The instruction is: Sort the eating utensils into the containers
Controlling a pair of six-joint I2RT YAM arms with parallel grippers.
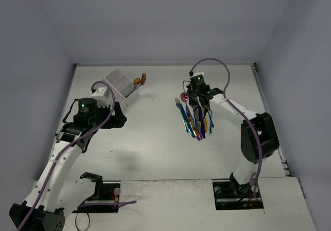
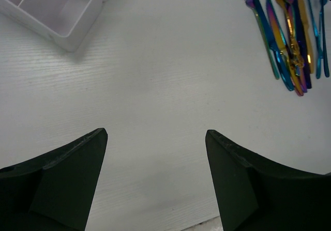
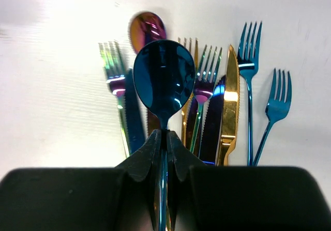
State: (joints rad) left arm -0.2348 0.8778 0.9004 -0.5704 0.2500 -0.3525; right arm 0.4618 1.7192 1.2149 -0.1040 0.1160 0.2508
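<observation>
Right jaws were clenched on the shiny dark-blue metal spoon (image 3: 164,81) over the other utensils (image 3: 230,107), handle running straight back between them. White four-compartment box (image 2: 51,32) sat well off left, nearer the released left jaws.

Plain white tabletop (image 1: 155,148). A divided white box (image 1: 118,81) sits back left, and a fanned-out bunch of shiny colourful utensils (image 1: 195,122) lies right of centre, well apart from it.
</observation>
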